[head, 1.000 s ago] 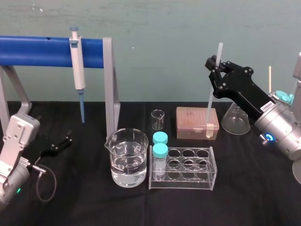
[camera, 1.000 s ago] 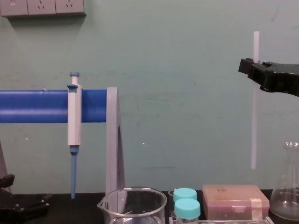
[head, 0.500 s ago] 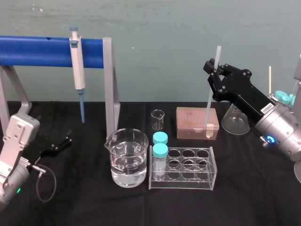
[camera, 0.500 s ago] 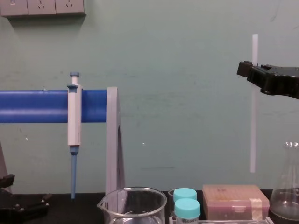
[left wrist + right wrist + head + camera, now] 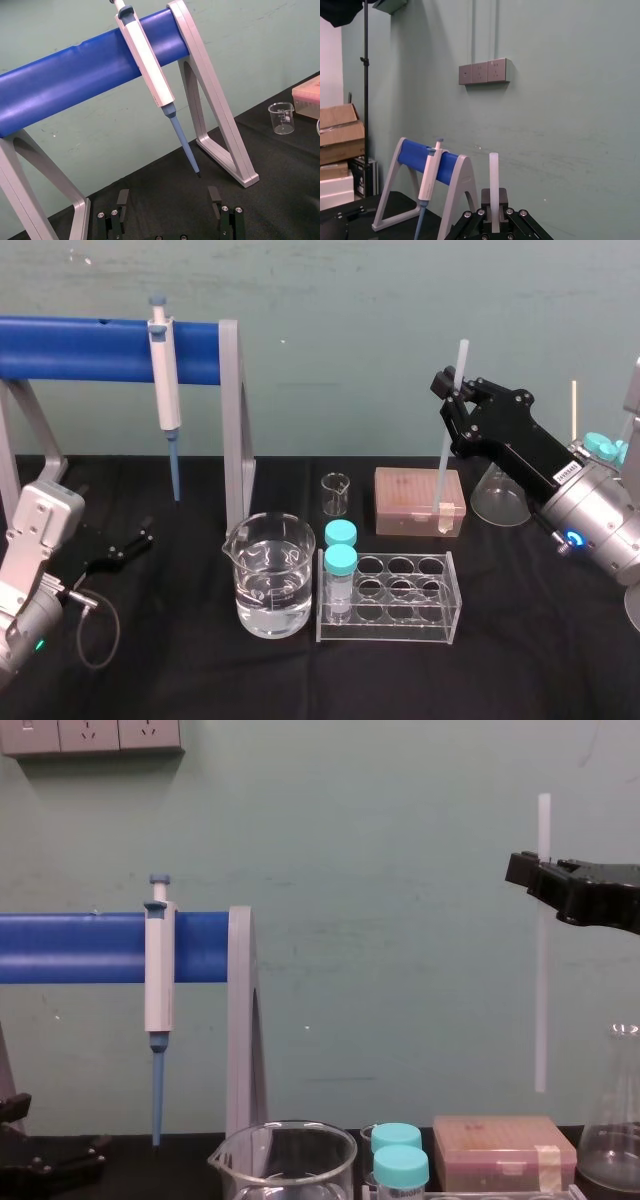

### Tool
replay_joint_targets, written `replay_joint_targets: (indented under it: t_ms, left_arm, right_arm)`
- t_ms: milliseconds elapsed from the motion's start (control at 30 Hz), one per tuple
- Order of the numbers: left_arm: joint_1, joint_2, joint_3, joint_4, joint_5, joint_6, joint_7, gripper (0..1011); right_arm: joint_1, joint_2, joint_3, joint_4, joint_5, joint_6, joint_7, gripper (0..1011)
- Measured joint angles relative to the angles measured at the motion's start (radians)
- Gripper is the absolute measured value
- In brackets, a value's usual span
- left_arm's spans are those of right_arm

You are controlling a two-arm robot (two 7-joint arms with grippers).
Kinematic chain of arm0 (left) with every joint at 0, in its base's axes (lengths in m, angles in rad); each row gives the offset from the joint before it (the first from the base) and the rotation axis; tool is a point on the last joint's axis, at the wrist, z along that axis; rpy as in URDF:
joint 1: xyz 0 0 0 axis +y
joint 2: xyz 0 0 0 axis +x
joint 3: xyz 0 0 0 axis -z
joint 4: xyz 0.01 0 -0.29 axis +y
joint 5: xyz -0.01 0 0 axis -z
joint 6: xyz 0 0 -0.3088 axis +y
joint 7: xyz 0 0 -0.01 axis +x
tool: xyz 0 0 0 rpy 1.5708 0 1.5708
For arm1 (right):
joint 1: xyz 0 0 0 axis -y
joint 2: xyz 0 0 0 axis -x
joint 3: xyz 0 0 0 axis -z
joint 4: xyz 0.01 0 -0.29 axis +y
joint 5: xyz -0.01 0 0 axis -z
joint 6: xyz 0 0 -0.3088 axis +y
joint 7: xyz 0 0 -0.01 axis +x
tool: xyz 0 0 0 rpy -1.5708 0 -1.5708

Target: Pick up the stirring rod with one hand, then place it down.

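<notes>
We see the right claw (image 5: 455, 390) raised high over the right side of the worktop (image 5: 180, 660), reaching in from the right on its grey and silver arm. Its narrow black fingers are pinched tight on the stirring rod (image 5: 447, 455). The grip is near the rod's upper end: a short length stands up above the fingers and the much longer part hangs below. The rod is close to upright, leaning only slightly in the head view. In the chest view its lower end hangs in the air, clear above the top of the pink box (image 5: 410, 502) and touching nothing (the right wrist view shows the rod's top rising between the two fingers).

The left claw (image 5: 167, 215) lies low on the worktop at the robot's far left, well apart from the rod. Its two fingers (image 5: 215, 195) are spread wide, with nothing between them.

Behind the left claw a white pipette (image 5: 165, 390) with a blue tip hangs from the blue bar (image 5: 80, 348) of a grey stand, tip pointing down. Near the middle of the worktop stands a large beaker (image 5: 270, 580) partly filled with clear liquid. Just beside it is a clear tube rack (image 5: 400, 625), with two blue-capped tubes (image 5: 341, 562) in its left-hand holes. A small beaker (image 5: 336, 493) stands behind the rack, to the left of the pink box. A glass flask (image 5: 498, 498) sits to the box's right, partly hidden behind the right arm.
</notes>
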Motion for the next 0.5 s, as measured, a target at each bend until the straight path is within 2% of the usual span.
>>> replay_joint_targets:
  t_ms: [500]
  left_arm:
    - [0.000, 0.000, 0.000, 0.000, 0.000, 0.000, 0.000, 1000]
  right_arm:
    - [-0.001, -0.001, -0.004, 0.000, 0.000, 0.000, -0.004, 72]
